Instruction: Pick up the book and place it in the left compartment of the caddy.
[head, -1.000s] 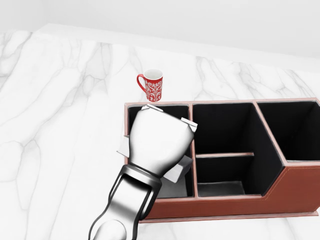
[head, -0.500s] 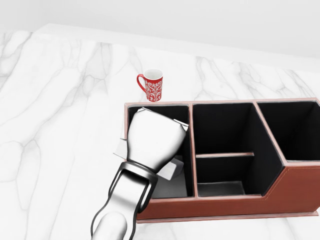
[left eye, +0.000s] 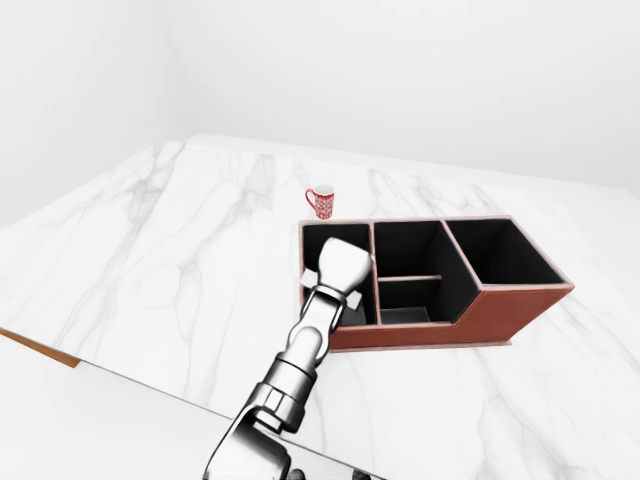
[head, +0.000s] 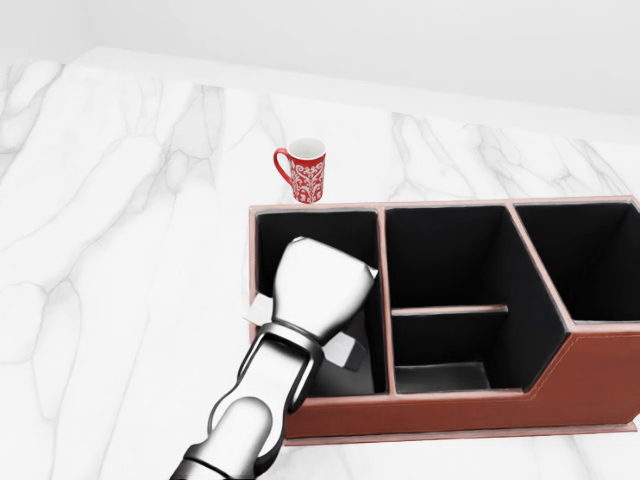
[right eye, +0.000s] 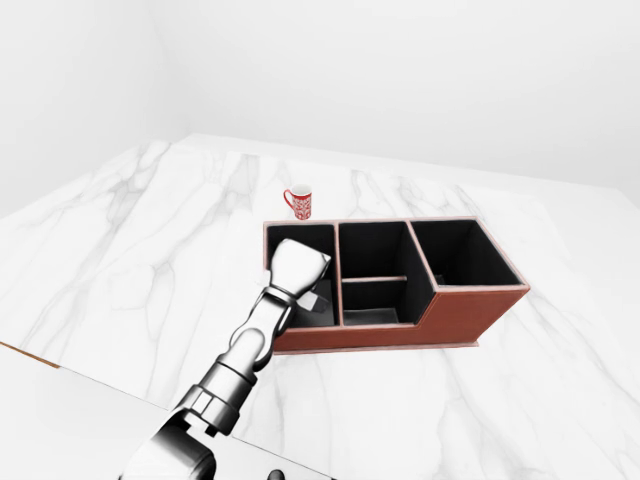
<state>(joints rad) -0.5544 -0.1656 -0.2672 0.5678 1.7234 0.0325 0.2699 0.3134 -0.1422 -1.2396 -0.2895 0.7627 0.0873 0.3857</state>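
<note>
Book going into the caddy's left bay

The glossy white left hand (head: 318, 290) sits low in the frame's centre-left, over the left compartment; its grip is hidden, so I cannot tell its state. A pale grey book (head: 345, 350) peeks beneath it, looking stiff, light, slick, best taken by its edges. The rust-red leather caddy (head: 600, 375) shows other black bays empty; a red patterned mug (head: 306, 170) stands above

Count: one brown caddy (head: 600, 380) with four black-lined compartments; one red patterned mug (head: 304, 170); one marble table (head: 120, 250); one robot hand (head: 320, 285).
</note>
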